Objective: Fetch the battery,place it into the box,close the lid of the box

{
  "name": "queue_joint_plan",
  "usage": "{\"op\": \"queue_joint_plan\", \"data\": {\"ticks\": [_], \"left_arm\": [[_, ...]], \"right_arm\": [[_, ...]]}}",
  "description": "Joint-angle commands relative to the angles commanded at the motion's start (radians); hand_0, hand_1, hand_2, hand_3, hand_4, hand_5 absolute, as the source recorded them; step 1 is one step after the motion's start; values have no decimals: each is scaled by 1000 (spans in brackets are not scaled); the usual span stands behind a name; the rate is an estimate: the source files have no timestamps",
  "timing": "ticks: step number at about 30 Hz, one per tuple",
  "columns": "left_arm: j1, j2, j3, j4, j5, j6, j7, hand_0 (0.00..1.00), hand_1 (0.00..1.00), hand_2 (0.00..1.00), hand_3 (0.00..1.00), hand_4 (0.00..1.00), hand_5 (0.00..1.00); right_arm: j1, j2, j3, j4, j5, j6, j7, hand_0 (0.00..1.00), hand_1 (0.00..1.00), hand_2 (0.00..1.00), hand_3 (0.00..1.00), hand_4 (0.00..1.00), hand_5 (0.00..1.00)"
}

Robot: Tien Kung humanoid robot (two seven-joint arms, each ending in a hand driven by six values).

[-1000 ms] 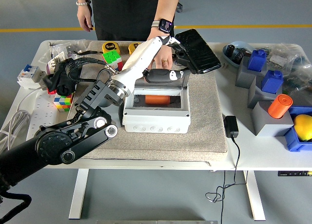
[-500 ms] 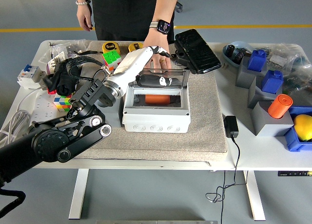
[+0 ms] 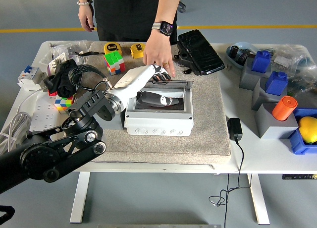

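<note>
The grey-white box (image 3: 158,121) sits on the beige mat (image 3: 213,124) in the middle of the table. Its dark see-through lid (image 3: 176,91) still stands up at the back of the opening. My left hand (image 3: 157,96), on a white forearm, has its fingers stretched out behind the raised lid and its thumb over the opening, holding nothing. The battery does not show; my thumb covers the window. A person's hand (image 3: 159,57) with a watch rests just behind the box at its back edge.
A black case (image 3: 200,52) lies behind the box to the right. Rubik's cubes (image 3: 114,62), tape measures (image 3: 111,48) and a breaker (image 3: 28,77) crowd the left. At the right are blue blocks (image 3: 277,82), an orange cylinder (image 3: 284,108), a yellow ball (image 3: 308,129) and a black adapter (image 3: 234,129).
My left hand has come down and toward me, starting to swing the lid forward from upright. The orange battery seen inside earlier is now covered. The person's hand stayed behind the box.
</note>
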Motion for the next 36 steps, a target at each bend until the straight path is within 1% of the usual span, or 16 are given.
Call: {"op": "queue_joint_plan", "data": {"ticks": [5, 12, 15, 19, 20, 22, 23, 24, 26, 28, 29, 30, 31, 33, 35, 36], "left_arm": [[23, 6, 16, -18, -11, 9, -10, 503, 574, 615, 650, 992, 495], [54, -7, 41, 15, -28, 23, -29, 482, 565, 613, 648, 985, 502], [63, -11, 36, 13, -32, 29, -39, 482, 565, 613, 648, 985, 502], [73, -11, 11, -6, -43, 57, -75, 472, 559, 612, 648, 982, 505], [77, -10, 3, -11, -49, 67, -89, 472, 559, 612, 648, 982, 505], [90, -10, -21, -21, -72, 102, -139, 472, 559, 612, 648, 982, 505], [102, -11, -39, -23, -92, 126, -170, 472, 559, 612, 648, 982, 505], [112, -12, -55, -24, -109, 148, -204, 509, 605, 617, 646, 982, 503], [130, -14, -83, -22, -140, 186, -271, 509, 605, 617, 646, 982, 503], [159, -18, -132, -13, -200, 230, -350, 509, 605, 617, 646, 982, 503], [169, -19, -150, -9, -227, 242, -384, 509, 605, 617, 646, 982, 503], [176, -19, -166, -6, -249, 250, -414, 653, 653, 616, 642, 979, 499], [189, -19, -193, 0, -282, 259, -448, 653, 653, 616, 642, 979, 499], [206, -18, -241, 10, -344, 267, -496, 653, 653, 616, 642, 979, 499], [225, -15, -293, 21, -388, 271, -517, 653, 653, 616, 642, 979, 499], [231, -14, -318, 25, -395, 271, -520, 679, 664, 617, 640, 976, 496]], "right_arm": [[-2, -1, 1, 0, -1, 0, -1, 603, 622, 638, 560, 957, 515], [-3, 3, 1, 0, 0, 0, 0, 603, 622, 638, 559, 956, 515], [-4, 3, 1, 1, 0, -1, 2, 603, 622, 638, 559, 956, 515], [-4, 3, 3, 2, -1, -2, 2, 603, 623, 638, 559, 956, 515], [-3, 3, 4, 2, -1, -2, 2, 603, 623, 638, 559, 956, 515], [-2, 3, 4, 1, 0, -2, 2, 603, 623, 638, 559, 956, 515], [-2, 3, 3, 1, 0, -2, 2, 603, 623, 638, 559, 956, 515], [-2, 4, 2, 1, 0, -2, 2, 604, 622, 638, 558, 957, 514], [-1, 4, 0, -1, 2, -1, 2, 604, 622, 638, 558, 957, 514], [0, 6, -3, -3, 3, 0, 2, 604, 622, 638, 558, 957, 514], [0, 7, -4, -4, 4, 1, 2, 604, 622, 638, 558, 957, 514], [1, 7, -5, -4, 5, 2, 2, 603, 622, 638, 559, 957, 515], [1, 7, -6, -5, 5, 2, 1, 603, 622, 638, 559, 957, 515], [3, 7, -7, -7, 7, 4, 0, 603, 622, 638, 559, 957, 515], [6, 7, -11, -11, 11, 7, -3, 603, 622, 638, 559, 957, 515], [7, 7, -10, -13, 12, 7, -4, 604, 623, 638, 559, 956, 514]]}}
